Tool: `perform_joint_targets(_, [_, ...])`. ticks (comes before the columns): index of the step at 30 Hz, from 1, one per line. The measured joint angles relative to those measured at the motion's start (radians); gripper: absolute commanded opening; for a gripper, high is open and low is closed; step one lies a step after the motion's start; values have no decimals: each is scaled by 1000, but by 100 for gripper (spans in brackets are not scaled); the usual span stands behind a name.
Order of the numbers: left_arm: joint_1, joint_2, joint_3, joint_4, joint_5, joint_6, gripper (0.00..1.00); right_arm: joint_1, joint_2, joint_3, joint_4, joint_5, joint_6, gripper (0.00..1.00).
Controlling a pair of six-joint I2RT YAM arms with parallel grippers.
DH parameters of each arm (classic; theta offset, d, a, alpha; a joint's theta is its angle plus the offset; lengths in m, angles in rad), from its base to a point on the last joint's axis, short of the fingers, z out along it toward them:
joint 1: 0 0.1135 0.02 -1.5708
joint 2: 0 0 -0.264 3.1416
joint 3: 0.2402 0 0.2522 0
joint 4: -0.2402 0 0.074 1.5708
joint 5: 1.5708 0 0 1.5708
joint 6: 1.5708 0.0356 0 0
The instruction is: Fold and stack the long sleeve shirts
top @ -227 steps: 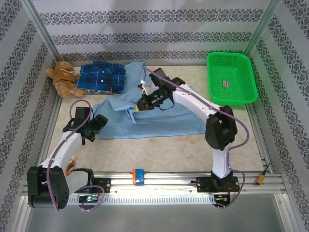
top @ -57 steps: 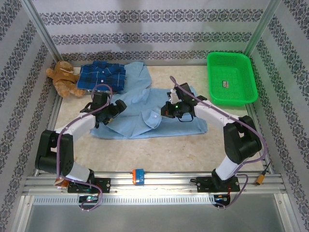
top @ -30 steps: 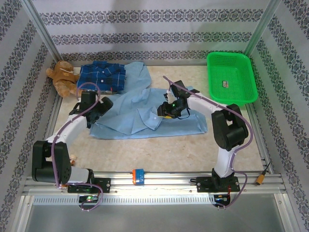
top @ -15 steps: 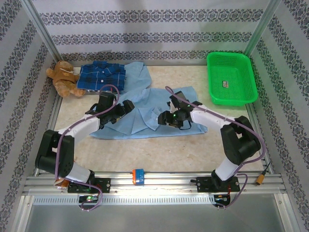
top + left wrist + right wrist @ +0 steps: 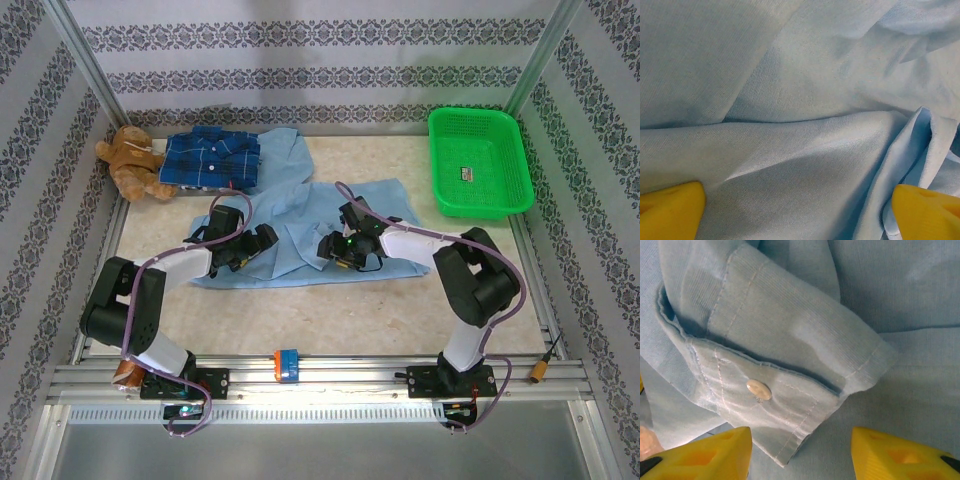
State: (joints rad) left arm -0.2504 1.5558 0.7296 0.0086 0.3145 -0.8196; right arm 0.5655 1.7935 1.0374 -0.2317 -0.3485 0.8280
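The blue shirt (image 5: pixel 295 262) lies spread and rumpled across the middle of the counter (image 5: pixel 330 320), collar end toward the left. The plaid shirt (image 5: pixel 212 160) sits already folded in the far left corner, beside a teddy bear (image 5: pixel 130 165). So the fold in hand looks to be the blue one's, with stacking to follow.

The next move probably turns on the cuff (image 5: pixel 775 370). It lies directly under and just ahead of the right pincer (image 5: pixel 332 248), slanting across the gap, with its near corner reaching down between the two yellow fingers (image 5: pixel 705 452). The right arm is clearly the nearer one to it. That pincer stands open with nothing pinched – a short drop would likely take the cuff by its doubled edge.

The left pincer (image 5: pixel 258 243) hovers low over the shirt's left part, near the counter's left side. Its jaws are spread wide and grip nothing, with loose cloth between the fingers (image 5: pixel 670 210).

The cloth is thin, finely woven cotton, matt and soft, lying in long shallow ridges with a deeper bunch at the right of the left wrist view. The cuff is stiffer – layered, stitched in pale rows and carrying one small pearly button (image 5: pixel 759 389). I judge it will hold shape in a grip, while the body cloth will sag and drag
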Motion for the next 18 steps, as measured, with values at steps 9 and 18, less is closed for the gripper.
perform_joint_targets(9, [0, 0, -14, 21, -1, 15, 96, 0, 17, 35, -2, 27, 17, 24])
perform_joint_targets(18, [0, 0, -21, 30, -5, 34, 97, -7, 17, 41, -30, 50, 19, 0])
